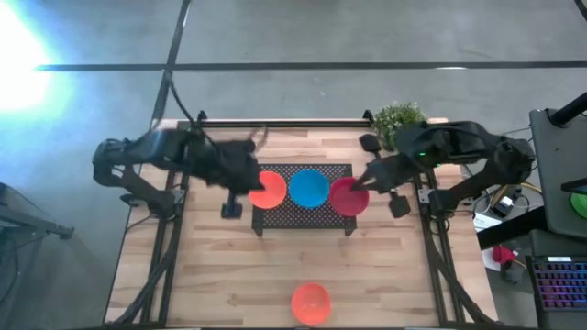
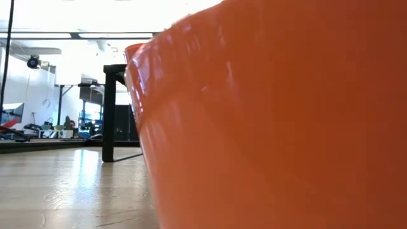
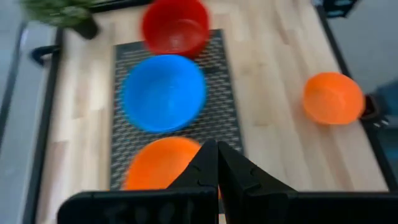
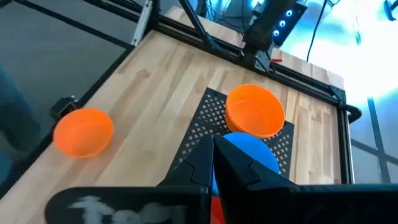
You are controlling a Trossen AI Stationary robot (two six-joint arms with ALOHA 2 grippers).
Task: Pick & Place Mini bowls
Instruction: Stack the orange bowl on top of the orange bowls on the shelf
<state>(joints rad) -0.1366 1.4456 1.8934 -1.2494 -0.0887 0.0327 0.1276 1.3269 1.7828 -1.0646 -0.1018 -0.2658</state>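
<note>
Tabletop [image 1: 220, 275] is bare wood, with the dark mesh rack [image 1: 303, 216] sitting between my two sets of fingers. Three mini bowls sit in a row on the rack: orange bowl [image 1: 268, 189] right under my left fingers [image 3: 217, 163], blue bowl [image 1: 308, 186] in the middle between both, red bowl [image 1: 347, 195] right at my right fingers [image 4: 213, 155]. A fourth, the loose orange bowl [image 1: 311, 302], sits off the rack, well apart from both, at the near tabletop edge, and fills the low view. Small potted plant [image 1: 399, 119] is behind my right arm. Left fingers pressed together, nothing between them. Right fingers also closed flat together; no rim visibly between them, so I judge no grip. Bowls look like thin, light, stiff plastic with a glossy, slippery wall. Best hold is probably the rim, one finger inside and one outside.
</note>
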